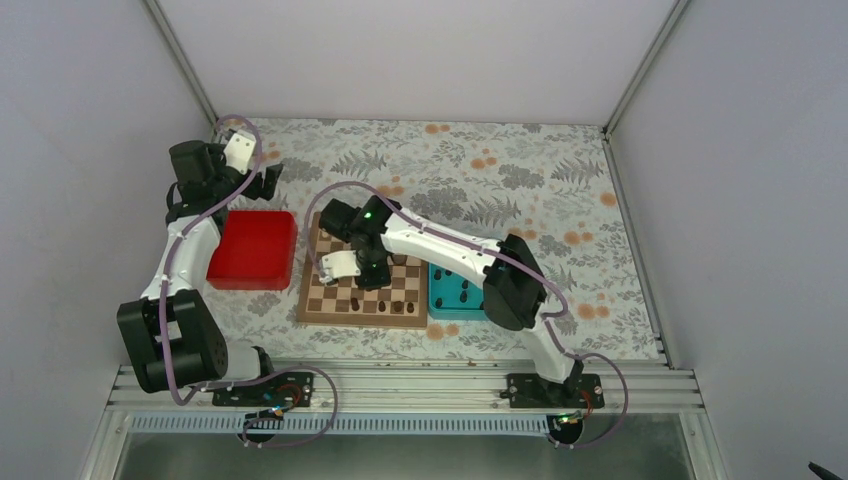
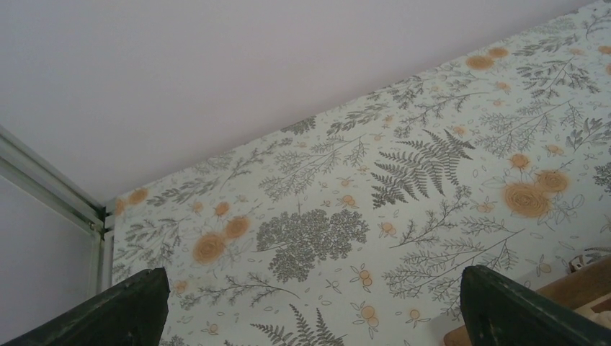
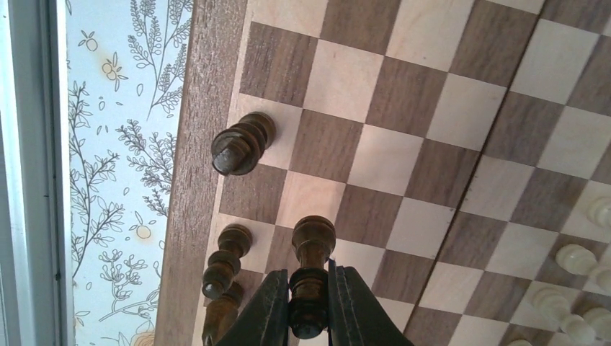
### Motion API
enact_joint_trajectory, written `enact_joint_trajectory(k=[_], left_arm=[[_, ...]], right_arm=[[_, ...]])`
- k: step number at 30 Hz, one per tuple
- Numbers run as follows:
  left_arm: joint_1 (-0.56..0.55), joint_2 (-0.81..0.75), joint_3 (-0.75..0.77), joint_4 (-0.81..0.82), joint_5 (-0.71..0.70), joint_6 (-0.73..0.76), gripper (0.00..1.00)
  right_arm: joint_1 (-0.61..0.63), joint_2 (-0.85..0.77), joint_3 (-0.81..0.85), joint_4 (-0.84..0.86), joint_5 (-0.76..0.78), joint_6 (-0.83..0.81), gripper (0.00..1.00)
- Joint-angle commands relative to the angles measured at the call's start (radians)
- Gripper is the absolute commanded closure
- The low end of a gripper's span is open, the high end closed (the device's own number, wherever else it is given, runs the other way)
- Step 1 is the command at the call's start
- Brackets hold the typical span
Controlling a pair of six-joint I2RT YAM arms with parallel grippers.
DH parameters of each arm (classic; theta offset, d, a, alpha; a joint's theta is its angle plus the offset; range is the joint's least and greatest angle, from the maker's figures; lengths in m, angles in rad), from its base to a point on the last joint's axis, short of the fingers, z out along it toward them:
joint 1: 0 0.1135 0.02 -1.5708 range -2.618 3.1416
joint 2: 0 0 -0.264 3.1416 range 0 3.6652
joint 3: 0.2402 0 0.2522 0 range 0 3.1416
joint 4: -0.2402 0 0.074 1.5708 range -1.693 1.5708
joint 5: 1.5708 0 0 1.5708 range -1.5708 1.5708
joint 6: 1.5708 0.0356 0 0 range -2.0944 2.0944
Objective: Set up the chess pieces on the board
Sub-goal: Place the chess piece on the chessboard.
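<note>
On the board (image 1: 360, 318), over its near half, the right gripper (image 3: 310, 277) is clenched around one dark piece (image 3: 313, 241), whose rounded end sticks out past the fingertips. Whether that piece touches the wood cannot be told. Other dark chess pieces (image 3: 243, 144) stand near it in the squares along the board's tan border: one on a light square beside the rim, and two more closer to the gripper on the same edge. Across the board's centre seam from the held piece, a few pale pieces (image 3: 576, 259) sit on their squares. From above, the right arm reaches in from the board's right side, crossing the teal tray (image 1: 455, 300), which lies against the board's right edge with small dark pieces in it. The red tray (image 1: 252, 250) lies just to the left of the board. The left gripper (image 1: 262, 182) hangs well apart from the board, beyond the red tray and past the board's far left corner. Its fingers (image 2: 130, 306) are spread wide and released, with only the floral desk (image 1: 500, 180) between them.
</note>
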Motion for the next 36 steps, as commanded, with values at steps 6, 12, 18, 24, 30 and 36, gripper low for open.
enact_joint_trajectory(k=[6, 12, 18, 24, 30, 36], left_arm=[[0.009, -0.007, -0.015, 0.032, 0.016, 0.003, 0.0], [0.01, -0.014, -0.023, 0.033, 0.014, 0.005, 0.0], [0.011, -0.015, -0.025, 0.034, 0.016, 0.005, 0.0], [0.012, -0.014, -0.026, 0.034, 0.015, 0.007, 0.0], [0.014, -0.014, -0.029, 0.039, 0.016, 0.004, 0.0], [0.016, -0.014, -0.023, 0.036, 0.02, 0.003, 0.0]], right_arm=[[0.047, 0.017, -0.05, -0.021, -0.057, -0.012, 0.95], [0.057, 0.022, -0.069, -0.02, -0.074, -0.016, 0.95], [0.066, 0.04, -0.069, -0.018, -0.071, -0.016, 0.95], [0.067, 0.052, -0.068, -0.01, -0.057, -0.015, 0.95], [0.067, 0.046, -0.064, -0.005, -0.048, -0.014, 0.95], [0.065, 0.046, -0.064, 0.002, -0.042, -0.015, 0.95]])
